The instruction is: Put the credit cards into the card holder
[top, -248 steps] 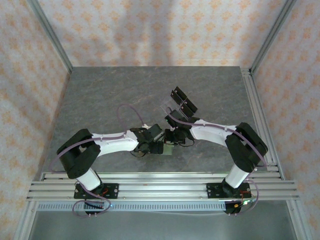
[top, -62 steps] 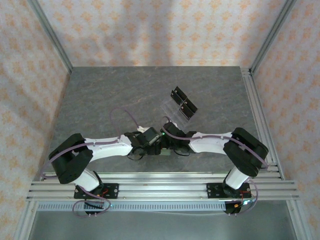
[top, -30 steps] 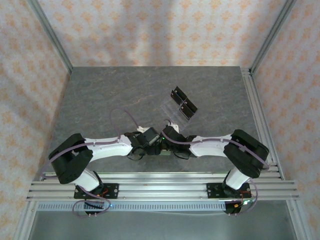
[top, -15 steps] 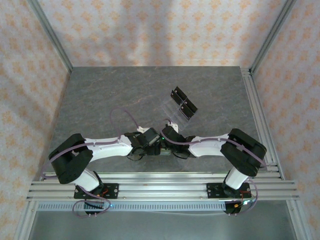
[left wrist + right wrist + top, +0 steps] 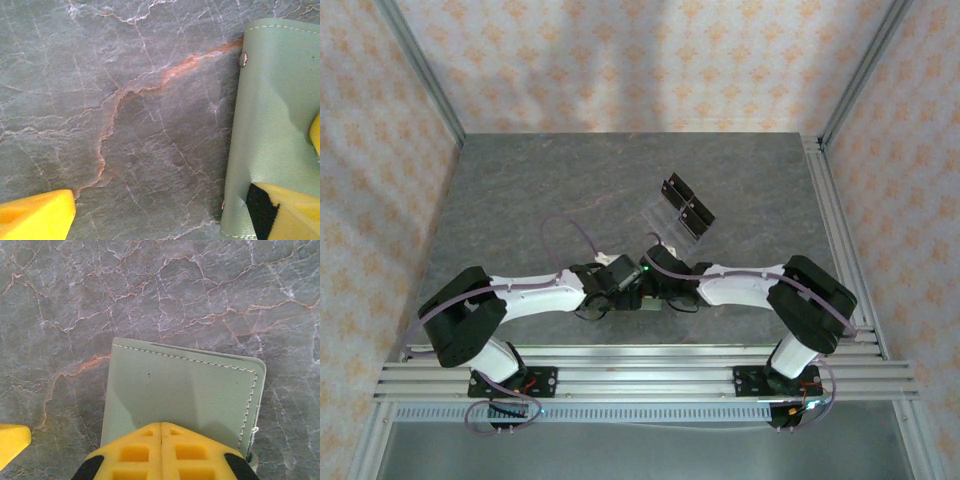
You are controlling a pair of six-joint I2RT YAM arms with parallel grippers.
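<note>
**Colleague:** The left tool point(image 5: 165, 212), how does it stand on your screen?

**Me:** I see it open wide. One yellow finger point(image 5: 37, 217) is over the bare grey marbled stone-look desk point(image 5: 125, 100). The other finger point(image 5: 292, 215) lies on a corner of the small sage-green folding card holder point(image 5: 272, 125), with a dark gap just beside it. I cannot tell if this finger goes under a flap.

**Colleague:** And the right tool point(image 5: 161, 427)?

**Me:** It is closed. Its two yellow fingers press against each other with only a thin seam between, and they sit over the middle of the card holder. Whether something thin is pinched between them, I cannot tell.

**Colleague:** Where is the card holder exactly?

**Me:** It lies flat on the desk near the front edge, about in the middle between the two arms, and both tools meet over it. In my right wrist picture I see white stitching along its edges. In the left one, a small metal stud point(image 5: 243, 59) shows at one corner.

**Colleague:** Anything else near?

**Me:** A clear acrylic rack with black pieces point(image 5: 680, 208) stands further back, a little to the right, apart from the tools.
</note>
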